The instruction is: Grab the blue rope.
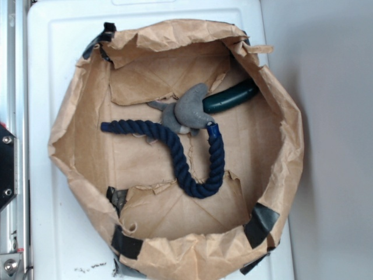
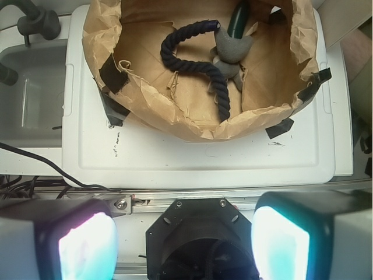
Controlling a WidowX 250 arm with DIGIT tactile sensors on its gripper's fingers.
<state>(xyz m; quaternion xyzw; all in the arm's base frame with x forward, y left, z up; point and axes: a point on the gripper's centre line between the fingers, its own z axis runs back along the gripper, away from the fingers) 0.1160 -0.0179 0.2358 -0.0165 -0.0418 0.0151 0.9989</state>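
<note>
The blue rope point(image 2: 198, 61) lies in a loose S on the floor of a crumpled brown paper basket point(image 2: 175, 119), well apart from the gripper point(image 2: 183, 242), whose two pale fingertips point(image 2: 87, 248) stand wide apart at the near edge of the wrist view, holding nothing. Just beyond them come a metal rail and the bare near part of the white plastic lid point(image 2: 192, 157) on which the basket sits. The basket's near wall, patched with black tape point(image 2: 113, 73), rises in front of the rope.

In the exterior view the rope point(image 1: 175, 151) runs from a free end at the left, across the basket floor, down into a U-bend and up to a brighter blue wrapped end point(image 1: 213, 131). That end touches a grey plush toy point(image 1: 189, 111), and farther off a dark green cylinder point(image 1: 230, 98) rests against the far wall.

The step in hand appears to be the approach. A good grab would likely aim at the open middle stretch or the U-bend, where bare paper lies on both sides, with the fingers set across the rope's run. The arm would have to clear the near wall before descending, and the wrapped end is best avoided, since the plush toy could be pinched with it.
</note>
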